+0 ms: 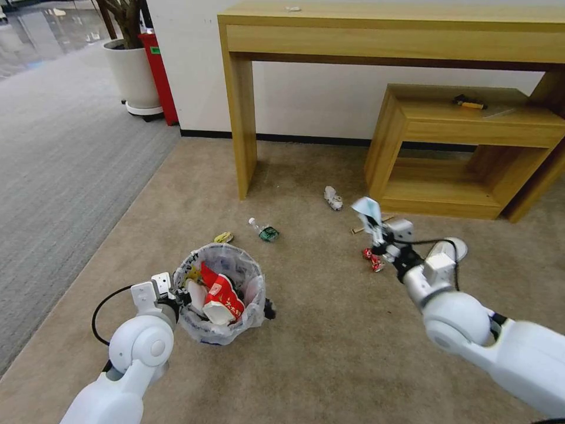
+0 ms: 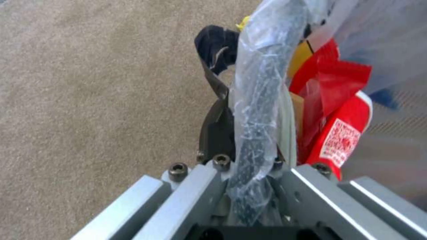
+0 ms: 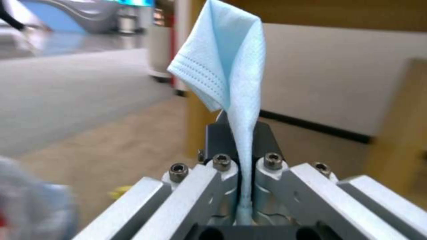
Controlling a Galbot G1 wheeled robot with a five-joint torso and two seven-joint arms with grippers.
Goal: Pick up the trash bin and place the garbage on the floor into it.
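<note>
The trash bin [image 1: 235, 321], lined with a crinkled clear bag, hangs just above the beige floor [image 1: 329, 341] at lower left, holding a red wrapper [image 1: 222, 299] and other litter. My left gripper [image 1: 176, 294] is shut on its near rim; in the left wrist view the bin's bagged rim [image 2: 258, 110] runs between the fingers [image 2: 216, 113]. My right gripper [image 1: 375, 227] is raised at centre right, shut on a light blue face mask [image 1: 366, 207] that stands folded above the gripper [image 3: 242, 131]. A small bottle [image 1: 265, 231], yellow scrap [image 1: 223, 237], crushed cup [image 1: 333, 198], red can [image 1: 372, 259] and wooden stick [image 1: 358, 229] lie on the carpet.
A tall wooden console table [image 1: 241, 118] and a low wooden shelf [image 1: 471, 141] stand against the back wall. A white plant pot [image 1: 134, 76] and a red box bin [image 1: 160, 76] are at the far left, beside the grey striped carpet [image 1: 59, 165]. A white slipper [image 1: 456, 246] lies behind my right wrist.
</note>
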